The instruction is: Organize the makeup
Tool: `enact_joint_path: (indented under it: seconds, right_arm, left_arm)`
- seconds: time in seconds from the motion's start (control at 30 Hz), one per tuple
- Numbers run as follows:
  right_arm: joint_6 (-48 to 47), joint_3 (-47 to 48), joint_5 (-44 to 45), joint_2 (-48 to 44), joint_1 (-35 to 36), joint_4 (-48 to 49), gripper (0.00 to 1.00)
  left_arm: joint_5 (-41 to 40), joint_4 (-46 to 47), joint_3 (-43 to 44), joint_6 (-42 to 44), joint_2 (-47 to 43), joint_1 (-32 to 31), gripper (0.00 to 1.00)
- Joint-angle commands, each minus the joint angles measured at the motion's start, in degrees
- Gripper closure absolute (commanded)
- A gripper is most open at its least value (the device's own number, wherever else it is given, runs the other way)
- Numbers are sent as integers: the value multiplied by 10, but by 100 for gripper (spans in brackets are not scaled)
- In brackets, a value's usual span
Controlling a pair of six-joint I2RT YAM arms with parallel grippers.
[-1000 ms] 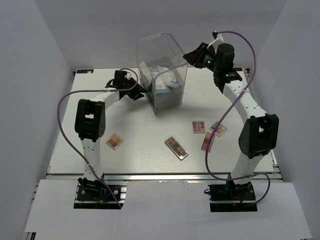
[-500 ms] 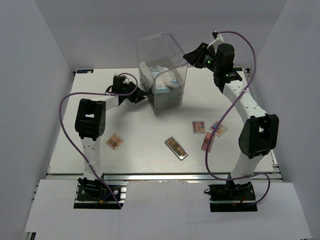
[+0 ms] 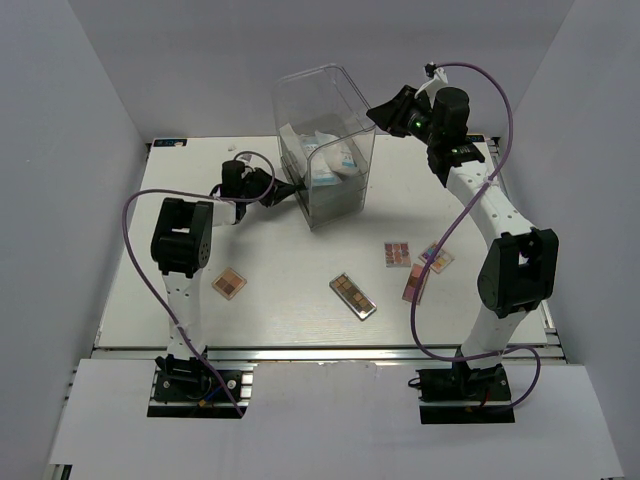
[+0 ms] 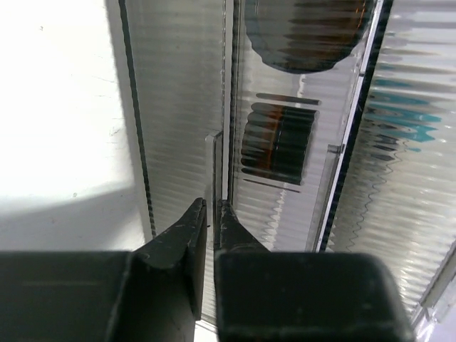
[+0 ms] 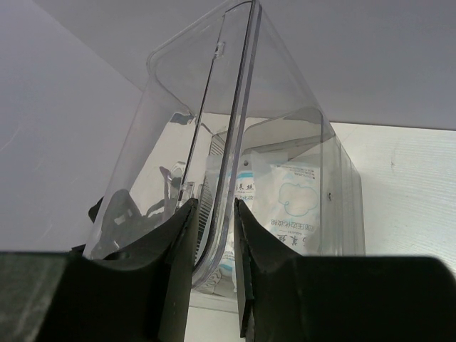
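A white table [image 3: 260, 235] is carrying everything. Toward its far side a tall clear plastic drawer box [image 3: 335, 205] is standing, with its curved clear panel [image 5: 239, 92] rising above it. The right gripper [image 5: 214, 224] is reaching in from the box's right, its fingers clamping that panel's edge between them. The left gripper [image 4: 211, 217] is pinching a thin clear tab on the box's ribbed wall, fingers almost together.

Nearer the arms, part of the makeup is lying loose on the table. A long brown eyeshadow palette [image 3: 353, 296] is sitting in the middle, and a small square brown palette [image 3: 229, 284] is lying well off to the left. A pink palette [image 3: 398, 254], a multicolour palette [image 3: 436, 259] and a reddish palette [image 3: 414, 286] are clustering at the right.

Two white soft packets [image 5: 288, 199] are sitting inside the box. Through the ribbed wall a round dark shape [image 4: 306, 32] and a smaller dark one [image 4: 278, 142] are showing, blurred.
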Motion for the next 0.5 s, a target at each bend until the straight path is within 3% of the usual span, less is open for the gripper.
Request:
enact_joint_path:
  seconds: [0.0,0.13,0.2,0.47]
  right_arm:
    - [-3,-24,-60,1,23,-71,70]
    - [-2,-25,-59,0,23,-72,70]
    - [2,-28,-56,-3,24,-72,71]
    - [-3,-29,-40,-1,18,-74,71]
  left_arm:
    - [16,52,-26,-25,20,-17,86]
    - [29,101,-49,-51,22,-14,99]
    - [34,118,-72,-61,10,-10,100]
    - [36,-2,-131,33,-87,46,100]
